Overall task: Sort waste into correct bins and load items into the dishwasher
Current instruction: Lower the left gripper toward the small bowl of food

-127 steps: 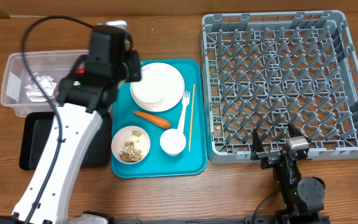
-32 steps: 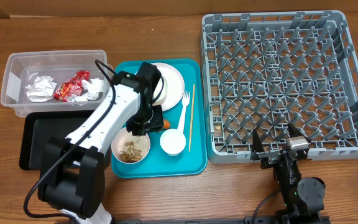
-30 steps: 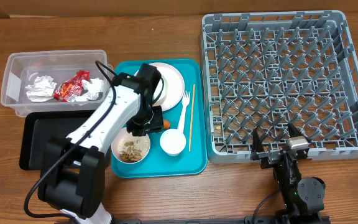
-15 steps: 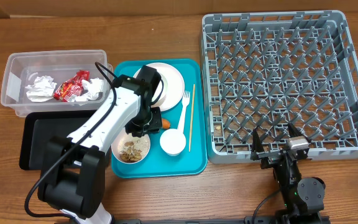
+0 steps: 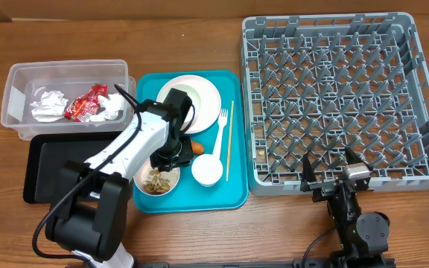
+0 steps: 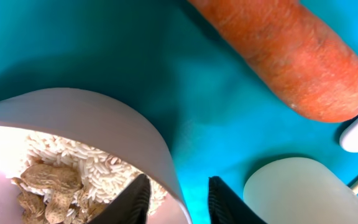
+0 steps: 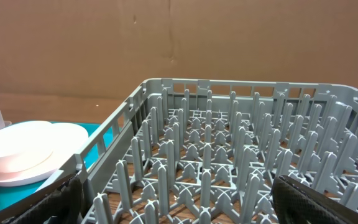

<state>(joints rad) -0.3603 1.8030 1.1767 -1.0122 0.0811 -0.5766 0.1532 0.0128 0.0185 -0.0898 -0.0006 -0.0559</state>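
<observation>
My left gripper hangs over the teal tray, at the far rim of a white bowl holding rice and peanut scraps. In the left wrist view the left gripper is open and straddles the bowl's rim. One finger is inside, one outside, and a gap shows on both sides. An orange carrot lies just beyond, and the small white cup is to the right. The right gripper stands open with nothing in it at the near edge of the grey dish rack.
The teal tray also carries the pale plate, a white fork and a chopstick. A clear tub holds napkins and a red wrapper. A black tray lies in front of it.
My left gripper has moved toward the near side, from up by the plate's left edge down to the scrap bowl's rim, and its jaws have narrowed. The right arm has not moved.
</observation>
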